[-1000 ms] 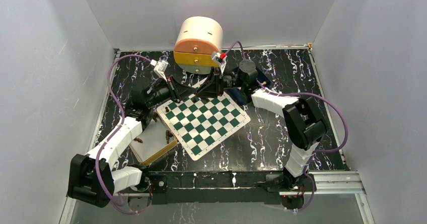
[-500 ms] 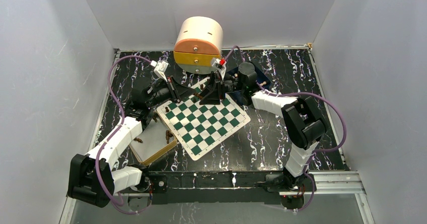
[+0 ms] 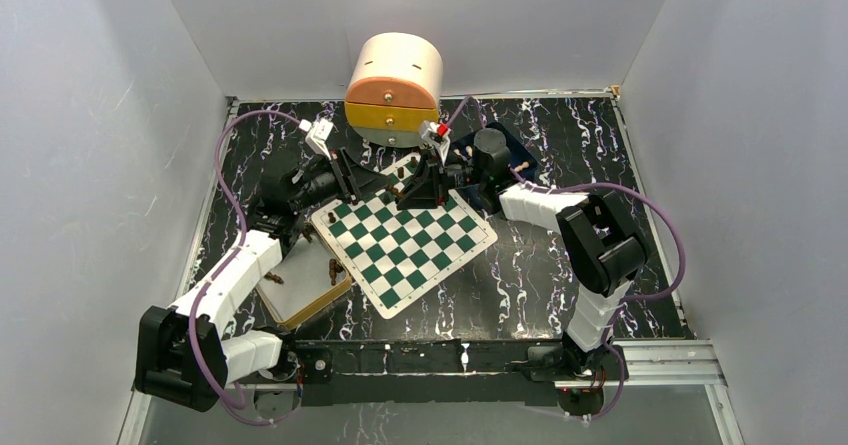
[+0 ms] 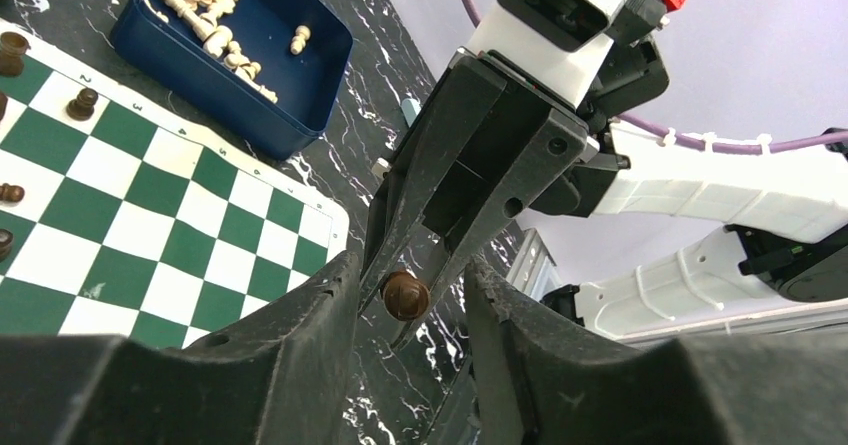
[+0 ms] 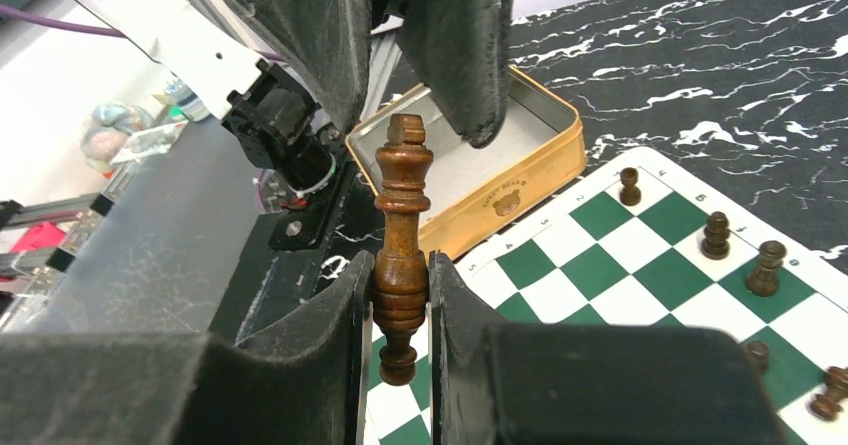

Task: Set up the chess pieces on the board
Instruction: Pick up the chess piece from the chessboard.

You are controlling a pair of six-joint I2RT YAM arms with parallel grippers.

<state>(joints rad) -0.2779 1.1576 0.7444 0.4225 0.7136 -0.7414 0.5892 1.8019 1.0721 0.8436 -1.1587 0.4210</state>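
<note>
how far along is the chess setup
Early. A few dark pieces stand along one edge of the board. The right gripper holds a dark king, with the left gripper open by its top. Left to do: that king, more dark ones in the tan tray, and the pale pieces in the blue tray.

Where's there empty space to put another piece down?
The green-and-white chessboard's near squares are bare, so is the black marbled table right of it. Crowded: its far corner, where the left end effector and right end effector meet near dark brown wooden chessmen, beside the blue tray.
</note>
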